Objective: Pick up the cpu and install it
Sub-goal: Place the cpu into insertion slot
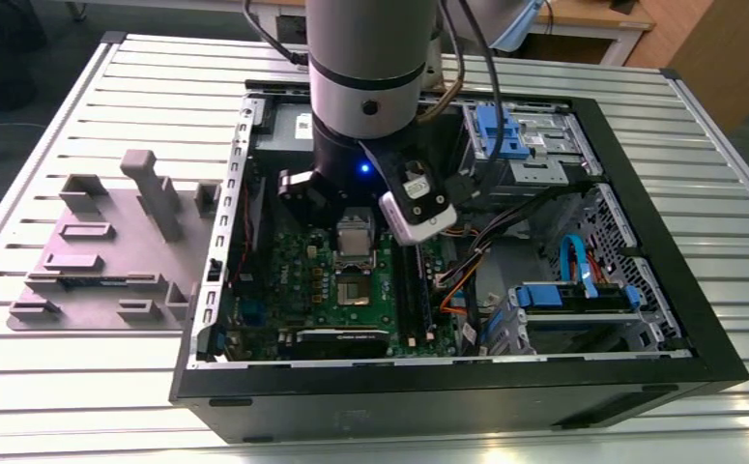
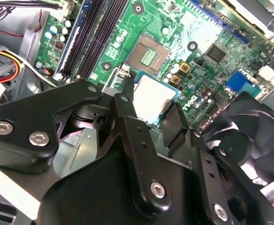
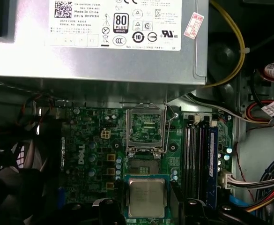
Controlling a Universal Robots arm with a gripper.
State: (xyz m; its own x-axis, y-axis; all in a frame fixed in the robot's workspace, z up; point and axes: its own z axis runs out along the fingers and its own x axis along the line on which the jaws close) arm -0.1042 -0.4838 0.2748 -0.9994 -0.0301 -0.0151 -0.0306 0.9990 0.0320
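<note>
While the arm reaches down into the open computer case (image 1: 451, 382) on the slatted tabletop (image 1: 91, 97), its claw (image 2: 151, 102) is clamped on the cpu (image 2: 153, 96), with a black finger (image 2: 129, 112) against each of two opposite edges. In both wrist views the cpu, silvery top up, is held over the green motherboard (image 2: 200, 79) just beside the socket (image 2: 148, 56). The socket's centre lies uncovered. Memory slots (image 2: 97, 33) run alongside the socket, and a black fan (image 2: 254, 136) sits near it.
</note>
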